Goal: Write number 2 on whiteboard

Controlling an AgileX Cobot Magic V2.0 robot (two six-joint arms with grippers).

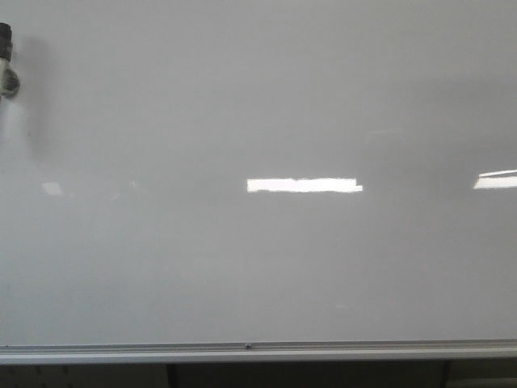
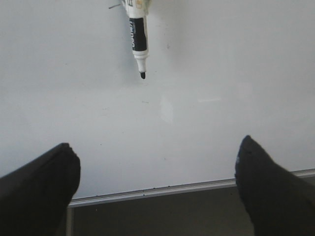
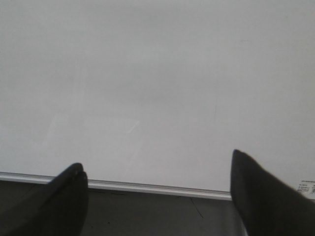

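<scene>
Glossy whiteboard (image 1: pixel 258 97) fills the view above its silver rail (image 1: pixel 258 352); no written 2 is visible. Left gripper (image 2: pixel 155 162) stands wide, empty, facing an uncapped marker (image 2: pixel 138 37) on the board ahead. Right gripper (image 3: pixel 157 189) likewise wide, empty.

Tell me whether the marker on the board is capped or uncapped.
Uncapped. In the left wrist view the marker shows its bare dark tip, pointing toward the bottom rail, against the whiteboard; no cap is visible.
</scene>
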